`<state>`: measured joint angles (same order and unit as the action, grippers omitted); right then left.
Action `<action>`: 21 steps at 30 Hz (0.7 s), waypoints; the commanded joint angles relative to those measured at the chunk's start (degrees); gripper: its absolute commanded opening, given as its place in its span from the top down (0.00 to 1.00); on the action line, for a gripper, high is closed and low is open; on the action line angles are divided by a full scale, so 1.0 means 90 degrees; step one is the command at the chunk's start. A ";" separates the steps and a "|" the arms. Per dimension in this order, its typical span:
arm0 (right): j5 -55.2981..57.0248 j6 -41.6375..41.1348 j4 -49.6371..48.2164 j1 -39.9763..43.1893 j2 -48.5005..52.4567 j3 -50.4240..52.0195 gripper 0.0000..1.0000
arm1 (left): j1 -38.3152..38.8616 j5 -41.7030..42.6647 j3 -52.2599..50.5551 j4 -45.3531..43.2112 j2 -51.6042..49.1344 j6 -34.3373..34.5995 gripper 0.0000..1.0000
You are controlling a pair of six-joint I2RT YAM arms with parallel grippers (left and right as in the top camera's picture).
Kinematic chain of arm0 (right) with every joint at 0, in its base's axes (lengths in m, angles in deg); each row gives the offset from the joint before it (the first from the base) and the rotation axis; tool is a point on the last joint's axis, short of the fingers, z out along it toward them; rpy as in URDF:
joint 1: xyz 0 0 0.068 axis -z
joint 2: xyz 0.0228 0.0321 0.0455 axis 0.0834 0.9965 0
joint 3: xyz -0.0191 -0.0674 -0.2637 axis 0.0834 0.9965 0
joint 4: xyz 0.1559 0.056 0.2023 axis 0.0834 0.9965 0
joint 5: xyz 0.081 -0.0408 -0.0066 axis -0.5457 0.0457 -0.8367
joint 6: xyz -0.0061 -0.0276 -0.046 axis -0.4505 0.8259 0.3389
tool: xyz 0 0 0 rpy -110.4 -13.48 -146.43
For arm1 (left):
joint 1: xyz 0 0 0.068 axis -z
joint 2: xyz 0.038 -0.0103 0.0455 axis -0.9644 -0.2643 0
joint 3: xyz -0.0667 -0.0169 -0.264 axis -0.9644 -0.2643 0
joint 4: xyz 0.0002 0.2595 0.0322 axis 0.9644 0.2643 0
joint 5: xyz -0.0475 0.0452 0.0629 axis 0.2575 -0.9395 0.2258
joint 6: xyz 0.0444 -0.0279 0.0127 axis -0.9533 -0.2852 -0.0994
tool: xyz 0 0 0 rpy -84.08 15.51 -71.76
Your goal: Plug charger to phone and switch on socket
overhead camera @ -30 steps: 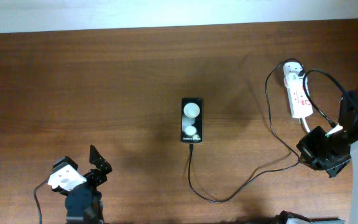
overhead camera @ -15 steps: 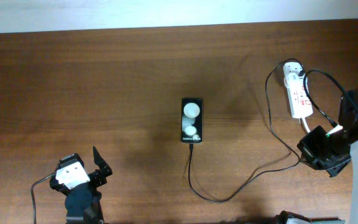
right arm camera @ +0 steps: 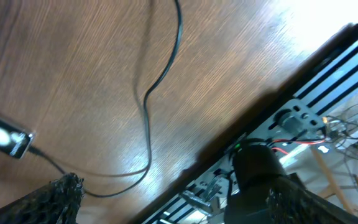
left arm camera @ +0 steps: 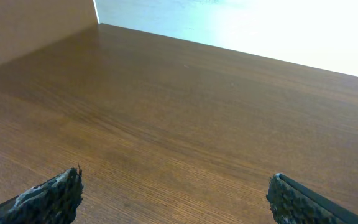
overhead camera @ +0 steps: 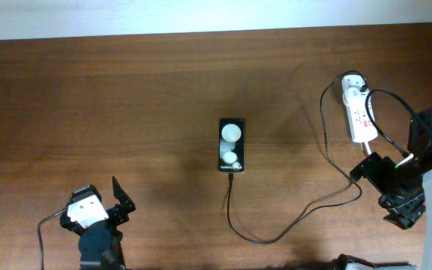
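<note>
The black phone lies flat at the table's middle, its screen showing two glare spots. The thin black charger meets the phone's near short edge, loops toward the front and runs right and up to a plug in the far end of the white socket. My right gripper hovers just in front of the socket, open and empty. In the right wrist view the phone and charger lie ahead of the right gripper. My left gripper stands open at the front left, seen wide apart over bare wood.
The table's front edge with a metal frame and a black arm base lies close to the right gripper. A white wall borders the far side. The charger's slack loop passes left of the socket.
My right gripper has gone from shut to wide open and shifted slightly toward the front. The left arm turned a little at first, then held still. Phone, charger and socket have not moved.
</note>
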<state>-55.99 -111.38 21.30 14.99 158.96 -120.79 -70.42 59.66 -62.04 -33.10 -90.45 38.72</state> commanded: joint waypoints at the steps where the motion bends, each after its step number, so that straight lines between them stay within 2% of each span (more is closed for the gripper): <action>1: 0.0527 -0.0012 -0.0092 -0.0029 -0.0053 0.0000 0.01 | -0.0034 -0.0092 -0.0041 -0.0015 0.0010 -0.0126 0.01; 6: 0.0534 -0.0010 -0.0381 -0.0454 -0.0053 0.0000 0.01 | -0.0034 -0.0092 -0.0041 -0.0015 0.0010 -0.0126 0.01; 10: 0.0563 -0.0012 -0.1287 -0.1710 -0.0046 0.0032 0.01 | -0.0034 -0.0092 -0.0041 -0.0015 0.0010 -0.0126 0.01; 13: 0.0573 -0.0015 -0.1897 -0.2271 -0.0049 0.0306 0.01 | -0.0034 -0.0092 -0.0041 -0.0015 0.0010 -0.0126 0.01; 17: 0.0546 -0.0015 -0.2506 -0.2404 -0.0204 0.0857 0.01 | -0.0034 -0.0092 -0.0041 -0.0015 0.0010 -0.0126 0.01; 21: 0.0549 -0.0017 -0.3242 -0.2404 -0.1054 0.1632 0.01 | -0.0034 -0.0092 -0.0041 -0.0017 0.0010 -0.0126 0.01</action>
<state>-51.32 -111.42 -5.68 -6.28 153.99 -109.12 -70.42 59.63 -62.04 -33.10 -90.45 38.70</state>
